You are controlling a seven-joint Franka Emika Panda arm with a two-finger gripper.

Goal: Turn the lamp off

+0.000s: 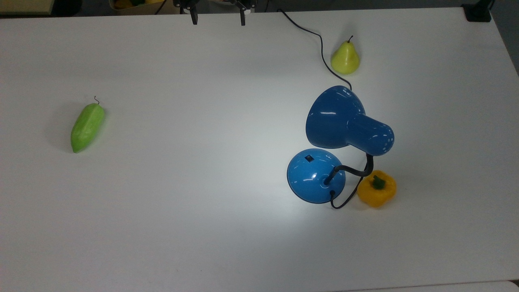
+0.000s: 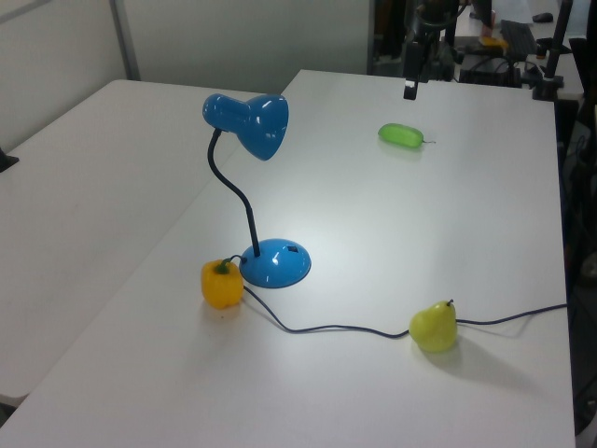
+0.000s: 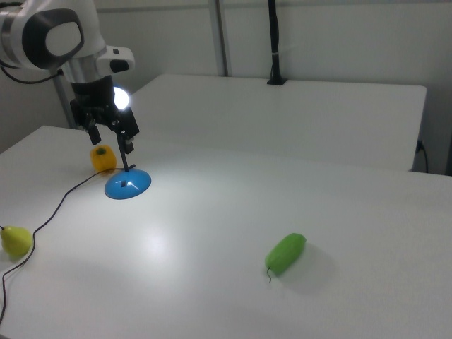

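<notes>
**One switch, a long reach away**

On the top view's left lies a green vegetable (image 1: 87, 127). The gripper (image 1: 219, 18) hangs at the far edge, jaws spread wide, holding nothing. On the right, the lamp (image 1: 316, 175) glows across the surface (image 1: 202, 202). Risk: a misjudged press skids the domed base, nudging the yellow pepper (image 1: 377, 188).

No text, label, brand, number or sign could be read anywhere. The lamp (image 1: 324, 162) carried no legible marking on its shade or base, and the surface (image 1: 182, 182) bore no print.
</notes>
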